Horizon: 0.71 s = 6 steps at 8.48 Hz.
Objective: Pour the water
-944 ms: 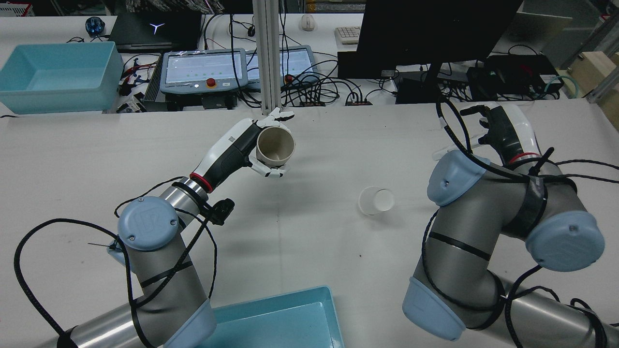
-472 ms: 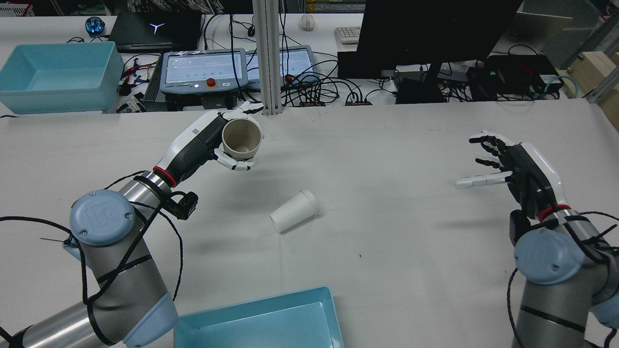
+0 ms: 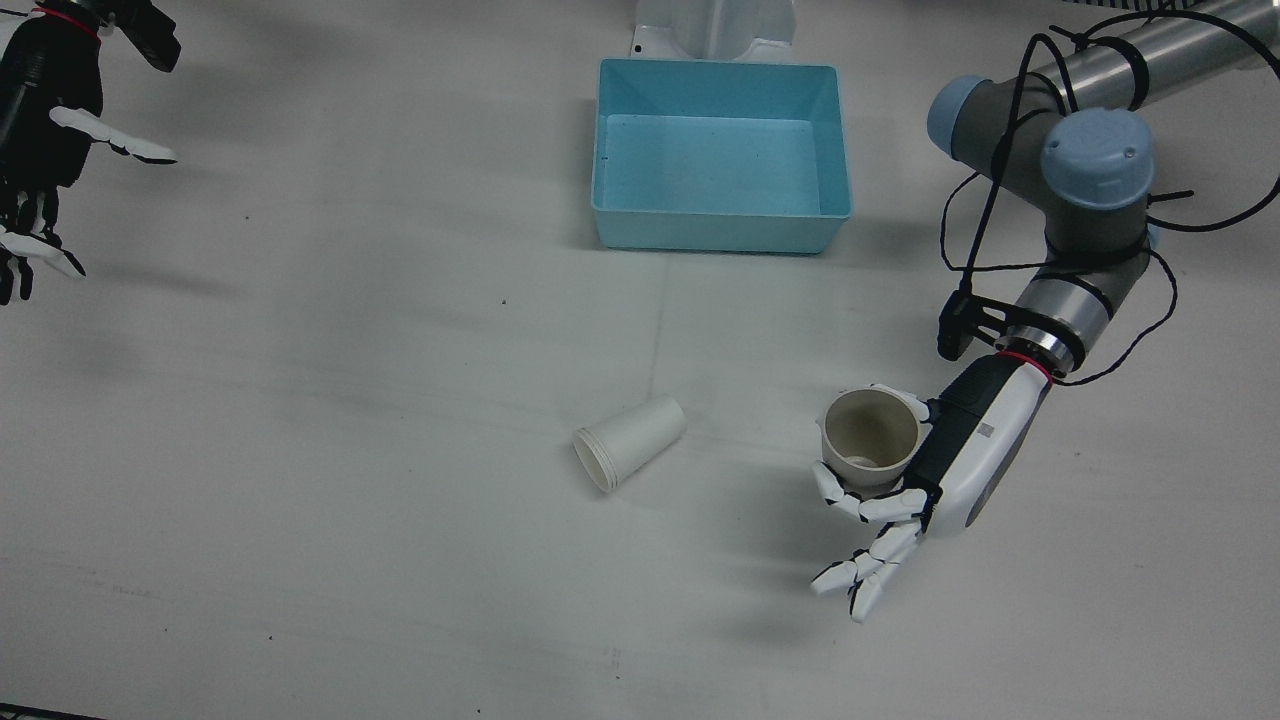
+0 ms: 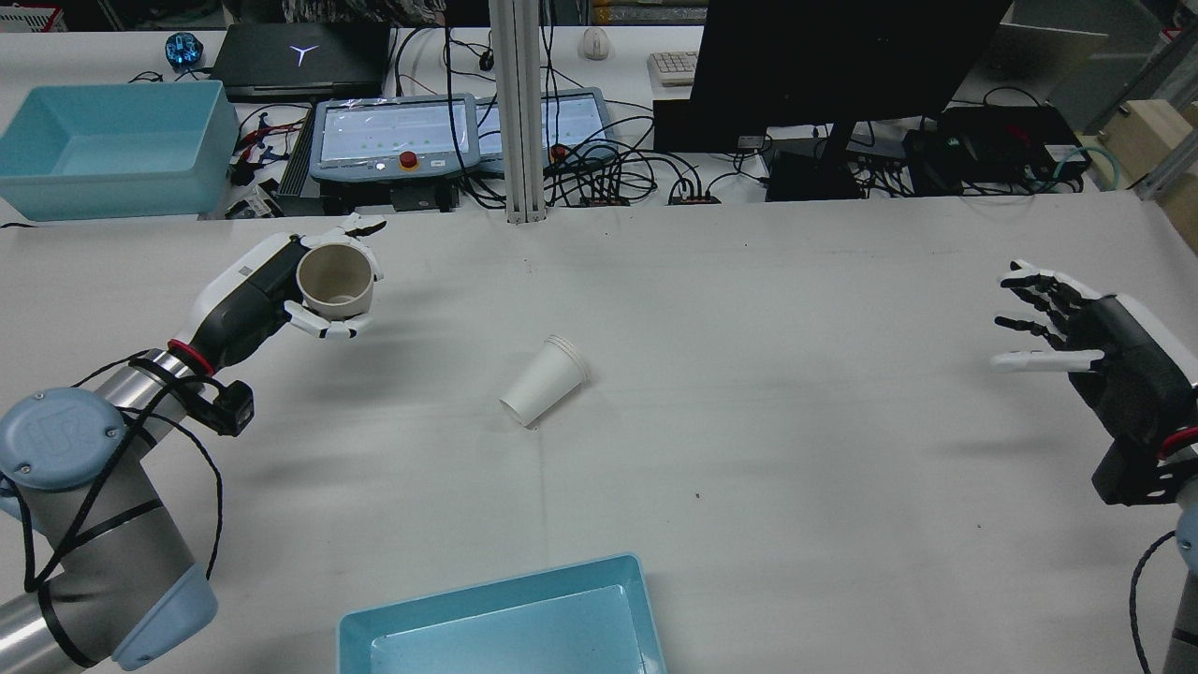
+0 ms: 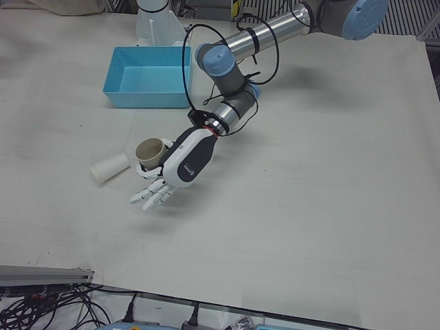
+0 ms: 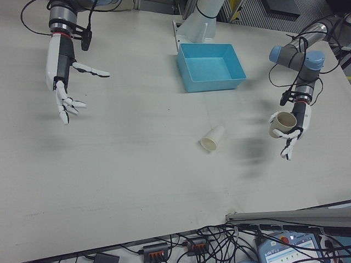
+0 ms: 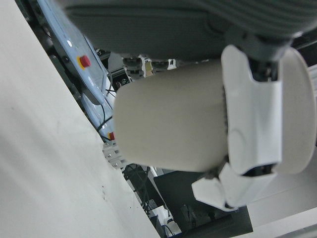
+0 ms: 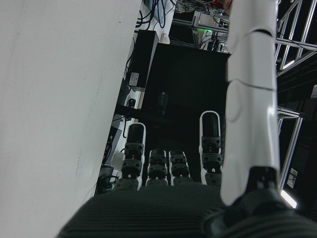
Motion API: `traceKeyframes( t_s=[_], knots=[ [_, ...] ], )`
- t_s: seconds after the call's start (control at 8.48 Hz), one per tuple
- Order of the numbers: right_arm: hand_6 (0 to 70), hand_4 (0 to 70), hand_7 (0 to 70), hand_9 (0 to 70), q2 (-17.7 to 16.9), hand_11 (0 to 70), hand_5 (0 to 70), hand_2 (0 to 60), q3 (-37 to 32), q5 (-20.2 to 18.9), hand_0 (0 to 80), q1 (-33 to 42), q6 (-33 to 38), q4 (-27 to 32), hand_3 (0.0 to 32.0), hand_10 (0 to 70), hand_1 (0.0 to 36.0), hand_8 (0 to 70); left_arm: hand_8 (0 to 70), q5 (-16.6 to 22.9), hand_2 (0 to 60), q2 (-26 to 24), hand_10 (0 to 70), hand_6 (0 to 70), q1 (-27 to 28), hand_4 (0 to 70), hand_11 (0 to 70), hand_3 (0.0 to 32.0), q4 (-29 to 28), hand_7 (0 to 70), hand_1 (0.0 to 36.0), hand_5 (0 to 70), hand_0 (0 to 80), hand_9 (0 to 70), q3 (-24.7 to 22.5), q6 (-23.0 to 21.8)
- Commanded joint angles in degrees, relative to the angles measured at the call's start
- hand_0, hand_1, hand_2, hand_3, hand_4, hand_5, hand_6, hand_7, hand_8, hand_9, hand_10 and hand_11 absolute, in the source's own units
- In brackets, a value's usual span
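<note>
The left robot hand (image 4: 281,295) is holding a beige ceramic mug (image 4: 335,279) upright above the white desk (image 4: 749,421), some fingers wrapped around it and others extended. A white paper cup (image 4: 546,381) is lying on its side mid-desk. The right robot hand (image 4: 1095,342) is hovering empty, fingers spread apart.

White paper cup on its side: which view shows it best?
Front view: the white paper cup lies unoccluded, seen from almost straight above, open rim facing the camera. Rear and right-front views show it smaller; left-front slightly larger than right-front. Hand views miss it.
</note>
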Motion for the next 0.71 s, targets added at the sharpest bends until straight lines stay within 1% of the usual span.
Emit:
traceKeyframes(
  t_s=[0.0, 0.12, 0.24, 0.35, 0.47, 0.59],
  knots=[
    [10.8, 30.7, 12.1, 13.1, -4.4, 27.1, 38.7, 0.0, -9.1, -4.1, 68.3, 0.2, -0.8, 18.1, 0.0, 17.1, 21.2, 12.4, 5.5, 0.6, 60.0, 14.1, 4.4, 12.7, -6.1, 47.6, 8.4, 0.0, -9.8, 12.2, 35.0, 70.0, 59.4, 2.6, 0.3, -4.5],
    [10.2, 29.3, 11.9, 13.2, -6.6, 26.3, 39.1, 0.0, -12.7, -4.3, 68.8, 0.5, -0.8, 25.1, 0.0, 16.6, 21.5, 12.8, 5.5, 0.6, 60.0, 18.6, 4.4, 13.0, -7.5, 48.1, 8.4, 0.0, -13.0, 12.4, 34.9, 70.0, 59.4, 2.6, 0.4, -5.8],
    [10.1, 29.2, 12.0, 13.5, -8.4, 26.5, 39.3, 0.0, -17.0, -8.8, 68.6, 4.5, -0.8, 36.0, 0.0, 16.7, 21.8, 13.2, 5.5, 0.6, 60.0, 21.5, 4.5, 13.1, -8.5, 48.5, 8.6, 0.0, -15.1, 12.4, 34.9, 70.0, 59.4, 2.6, 0.4, -7.5],
    [11.3, 34.6, 13.2, 14.0, -7.9, 25.9, 41.1, 0.0, -21.7, -21.2, 71.4, 16.2, -3.1, 45.0, 0.0, 16.4, 22.4, 14.0, 5.5, 0.6, 60.0, 21.9, 4.5, 12.9, -8.7, 48.3, 8.5, 0.0, -15.5, 12.4, 35.0, 70.0, 59.5, 2.5, 0.4, -8.0],
    [13.3, 40.0, 15.4, 14.7, -4.5, 24.6, 43.4, 0.0, -26.2, -38.2, 73.8, 35.2, -9.2, 48.6, 0.0, 15.5, 22.9, 14.8, 5.4, 0.5, 60.0, 22.2, 4.4, 12.6, -8.6, 47.7, 8.4, 0.0, -16.1, 12.1, 35.3, 70.0, 59.9, 2.4, 0.8, -7.7],
    [16.1, 47.3, 17.7, 15.5, -0.8, 24.1, 45.6, 0.4, -31.7, -48.5, 73.2, 45.7, -11.7, 49.7, 0.0, 15.3, 22.8, 15.7, 5.4, 0.5, 60.0, 22.7, 4.4, 12.6, -8.5, 47.7, 8.5, 0.0, -20.2, 12.2, 34.7, 70.0, 59.4, 2.5, 5.0, -7.5]
  ],
)
